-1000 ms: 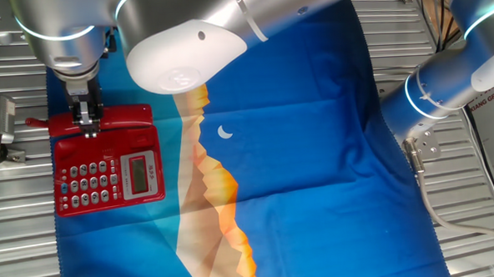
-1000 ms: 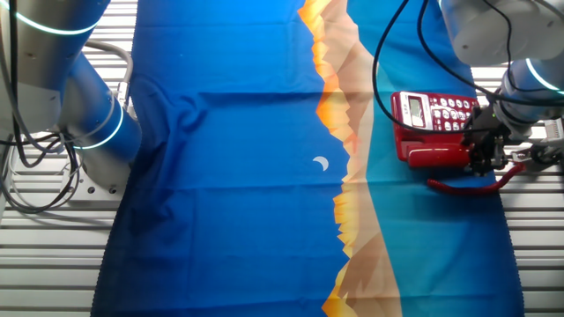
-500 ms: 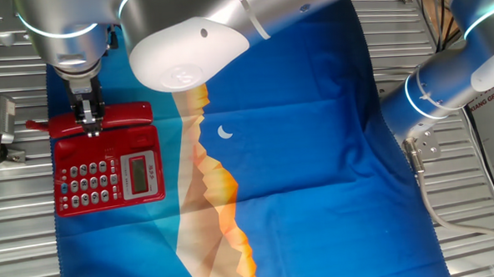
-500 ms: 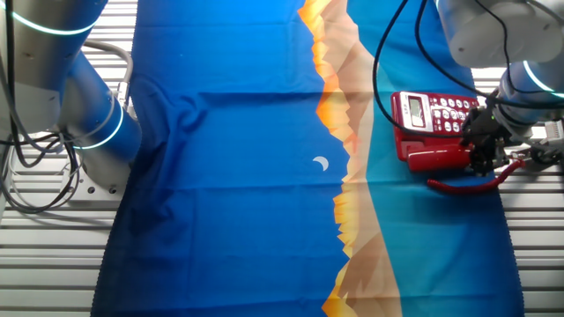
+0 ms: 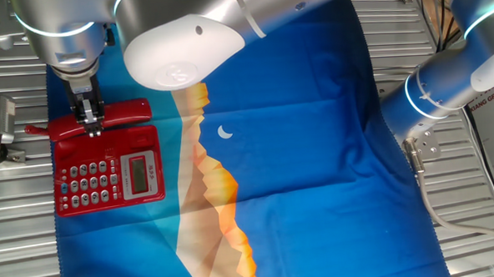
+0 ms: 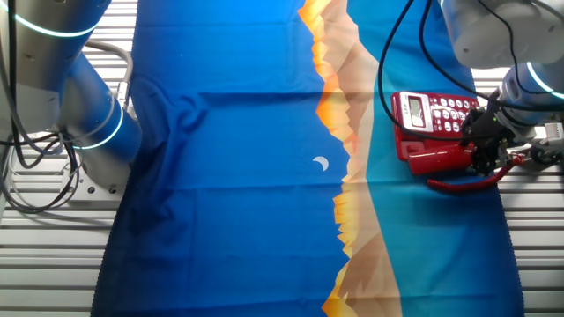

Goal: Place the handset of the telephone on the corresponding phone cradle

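Handset lying along phone cradle at far edge of telephone. Gripper pinching handset mid-length, jaws narrow (seating depth unclear). Release and retreat left.

handset: you've got glossy red, w/ thin red cord trailing off it.
telephone: red body; grey keypad btns, small grey-green display.
phone cradle: same red as rest of base.
cloth: your deep blue on one side, lighter teal-blue on the other, split by jagged orange/tan mountain-like band; small white crescent on the blue.
gripper: black fingers, you'll see them dark vs. the red.
arm: silver-grey & white shell, glowing light-blue rings at joints.
table: ribbed silver-grey metal.
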Tool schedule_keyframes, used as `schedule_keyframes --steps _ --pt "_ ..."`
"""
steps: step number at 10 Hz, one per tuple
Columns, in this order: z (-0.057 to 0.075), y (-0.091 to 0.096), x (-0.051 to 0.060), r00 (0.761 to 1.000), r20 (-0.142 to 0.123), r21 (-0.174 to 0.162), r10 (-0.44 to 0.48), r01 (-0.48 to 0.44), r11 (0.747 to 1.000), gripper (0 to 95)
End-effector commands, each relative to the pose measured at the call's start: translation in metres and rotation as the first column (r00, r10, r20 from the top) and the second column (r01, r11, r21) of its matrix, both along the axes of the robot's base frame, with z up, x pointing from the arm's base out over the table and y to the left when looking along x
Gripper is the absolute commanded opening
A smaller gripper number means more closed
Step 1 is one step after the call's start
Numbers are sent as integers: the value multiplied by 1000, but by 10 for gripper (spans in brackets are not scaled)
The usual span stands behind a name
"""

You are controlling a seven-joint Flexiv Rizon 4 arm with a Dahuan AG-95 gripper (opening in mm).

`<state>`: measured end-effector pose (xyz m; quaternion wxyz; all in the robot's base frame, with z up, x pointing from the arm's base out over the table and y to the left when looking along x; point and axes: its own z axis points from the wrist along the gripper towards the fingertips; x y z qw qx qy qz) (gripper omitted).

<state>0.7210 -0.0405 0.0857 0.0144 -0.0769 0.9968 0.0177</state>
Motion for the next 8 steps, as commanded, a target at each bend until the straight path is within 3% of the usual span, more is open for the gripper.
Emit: schedule_keyframes --steps 1,5,8 --pt "0 1 -1 999 3 -4 -34 34 999 0" --pt "0 1 -1 989 -1 18 -150 150 989 0" --pt "0 1 -1 989 -1 20 -147 147 989 0"
